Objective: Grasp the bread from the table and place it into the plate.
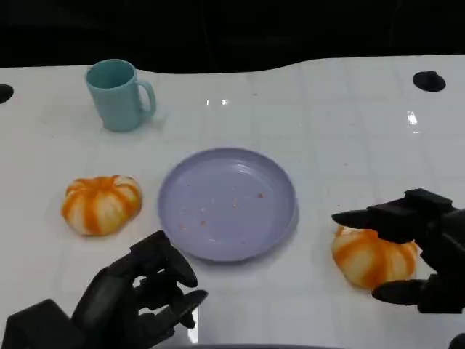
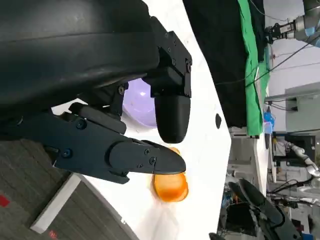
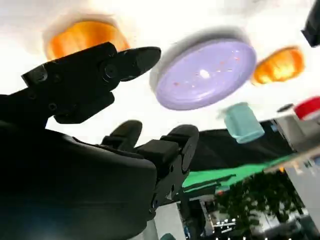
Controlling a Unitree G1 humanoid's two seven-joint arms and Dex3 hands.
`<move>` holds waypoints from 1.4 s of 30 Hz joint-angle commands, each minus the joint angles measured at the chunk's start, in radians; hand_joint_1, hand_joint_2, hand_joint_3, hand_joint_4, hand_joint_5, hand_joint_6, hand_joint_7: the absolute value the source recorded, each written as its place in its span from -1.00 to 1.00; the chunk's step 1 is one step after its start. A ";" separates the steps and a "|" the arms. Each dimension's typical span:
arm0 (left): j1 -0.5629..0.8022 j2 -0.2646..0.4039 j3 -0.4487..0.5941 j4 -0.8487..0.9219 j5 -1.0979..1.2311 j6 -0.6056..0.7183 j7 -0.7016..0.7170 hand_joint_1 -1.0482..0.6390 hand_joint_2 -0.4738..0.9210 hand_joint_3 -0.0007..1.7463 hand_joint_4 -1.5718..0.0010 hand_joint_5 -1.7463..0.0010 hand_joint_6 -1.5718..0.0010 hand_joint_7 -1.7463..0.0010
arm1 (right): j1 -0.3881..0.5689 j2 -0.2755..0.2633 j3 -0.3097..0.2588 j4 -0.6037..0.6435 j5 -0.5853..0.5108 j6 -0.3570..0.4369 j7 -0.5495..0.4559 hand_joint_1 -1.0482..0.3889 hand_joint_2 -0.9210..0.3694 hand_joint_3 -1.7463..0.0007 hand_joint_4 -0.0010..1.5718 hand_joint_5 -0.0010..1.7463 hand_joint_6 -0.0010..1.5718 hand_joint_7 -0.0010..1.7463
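Black hands (image 1: 138, 298), glossy white table (image 1: 341, 123), dark backdrop (image 1: 232, 29)

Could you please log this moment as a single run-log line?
phase: reaching | right hand: open over right bread | left hand: closed, idle | plate: no bread | left bread: on table

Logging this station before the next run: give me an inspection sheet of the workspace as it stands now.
Surface: white table, glossy, with two dark round marks near its far edge.
Job's things: lavender plate at centre, crumbs only; left bread beside it; right bread under the right hand.
Clutter: teal mug upright, far left.
Hands: left hand curled, holding nothing; right hand spread above the right bread, not gripping it.
Cables: wires beyond the table.
Surroundings: green cloth, lab equipment.
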 commanded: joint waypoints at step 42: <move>0.012 -0.011 -0.023 -0.042 0.021 0.030 0.024 -0.35 1.00 -0.73 0.17 -1.00 0.47 -1.00 | -0.230 -0.063 0.222 0.190 -0.405 0.182 0.085 0.14 -0.70 0.98 -0.88 -0.52 -0.54 -0.99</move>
